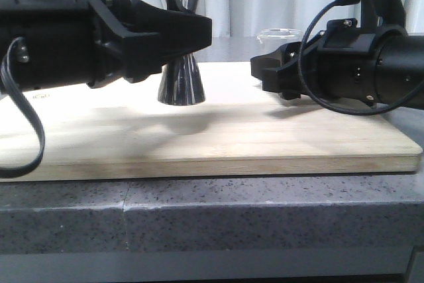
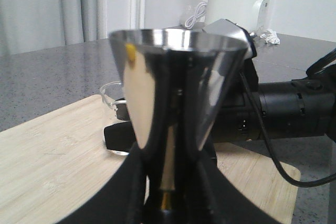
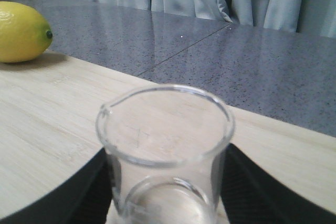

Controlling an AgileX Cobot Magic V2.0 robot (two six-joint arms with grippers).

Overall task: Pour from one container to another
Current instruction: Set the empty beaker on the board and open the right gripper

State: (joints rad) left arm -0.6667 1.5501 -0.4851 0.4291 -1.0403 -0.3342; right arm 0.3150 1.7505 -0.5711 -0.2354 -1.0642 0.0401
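Left gripper (image 1: 199, 31) clamps the jigger (image 1: 181, 84); right gripper (image 1: 260, 71) grips the beaker (image 3: 165, 150). Lift level, then tip slowly.

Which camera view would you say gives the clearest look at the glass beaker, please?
The right wrist view: the beaker fills it, rim and pouring lip sharp, between the right hand's fingers. The front view shows only its rim behind that arm. The left wrist view shows a sliver beside the jigger.

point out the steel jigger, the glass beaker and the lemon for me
jigger (image 2: 178, 77), left wrist view, on its upper cone
beaker (image 3: 165, 129), right wrist view, on its clear wall below the rim
lemon (image 3: 21, 32), right wrist view, on its yellow skin
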